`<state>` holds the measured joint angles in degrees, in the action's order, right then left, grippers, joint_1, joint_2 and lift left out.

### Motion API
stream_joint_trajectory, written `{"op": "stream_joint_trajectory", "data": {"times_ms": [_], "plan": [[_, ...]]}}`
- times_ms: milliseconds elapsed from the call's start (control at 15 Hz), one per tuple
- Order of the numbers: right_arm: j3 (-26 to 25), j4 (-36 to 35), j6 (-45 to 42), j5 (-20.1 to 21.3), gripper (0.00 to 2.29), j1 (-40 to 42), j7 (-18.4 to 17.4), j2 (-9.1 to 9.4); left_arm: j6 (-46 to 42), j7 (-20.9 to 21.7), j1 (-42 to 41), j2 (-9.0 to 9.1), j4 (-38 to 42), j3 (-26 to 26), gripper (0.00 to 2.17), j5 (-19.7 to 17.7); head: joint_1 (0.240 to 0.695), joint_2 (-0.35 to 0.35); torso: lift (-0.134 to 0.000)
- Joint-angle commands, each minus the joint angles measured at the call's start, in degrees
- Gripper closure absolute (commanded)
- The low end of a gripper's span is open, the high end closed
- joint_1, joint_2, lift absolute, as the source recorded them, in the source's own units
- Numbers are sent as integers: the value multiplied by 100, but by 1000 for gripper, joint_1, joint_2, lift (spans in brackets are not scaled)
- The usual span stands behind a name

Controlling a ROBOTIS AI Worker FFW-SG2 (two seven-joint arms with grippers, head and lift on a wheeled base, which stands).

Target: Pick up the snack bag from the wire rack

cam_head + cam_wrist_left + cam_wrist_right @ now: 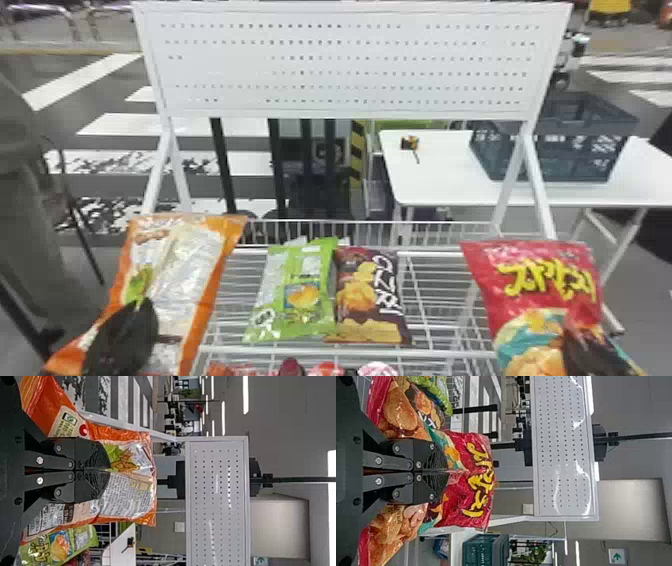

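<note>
At the lower left of the head view my left gripper (120, 340) is at the orange snack bag (187, 280). The left wrist view has the gripper (107, 470) closed with the orange bag (126, 498) pinched between its fingers. On the right, my right gripper (595, 345) is at the red snack bag (545, 280); in the right wrist view the gripper (445, 471) is closed on the red bag (470, 479), which creases at the fingertips. Between them a green bag (295, 295) and a brown bag (370, 300) lie side by side on the wire rack (440, 300).
Behind the rack rises a white pegboard panel (345, 65) on slanted posts. A white table (435, 175) with a dark crate (555, 150) stands at the back right. Several red and dark packages (325, 370) sit below the rack's front edge.
</note>
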<state>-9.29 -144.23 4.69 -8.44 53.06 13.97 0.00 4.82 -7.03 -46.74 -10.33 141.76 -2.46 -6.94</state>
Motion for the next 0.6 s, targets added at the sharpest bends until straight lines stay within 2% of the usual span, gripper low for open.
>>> {"op": "stream_joint_trajectory", "data": {"times_ms": [0,533], "plan": [[-20,0,-16,0,2243,20,0,5,-11,0,-1,-4,1,0,1868,0,499,0,0],[-47,-9,-33,0,2243,38,0,5,-11,0,-28,-4,36,0,1865,9,499,0,0]]}}
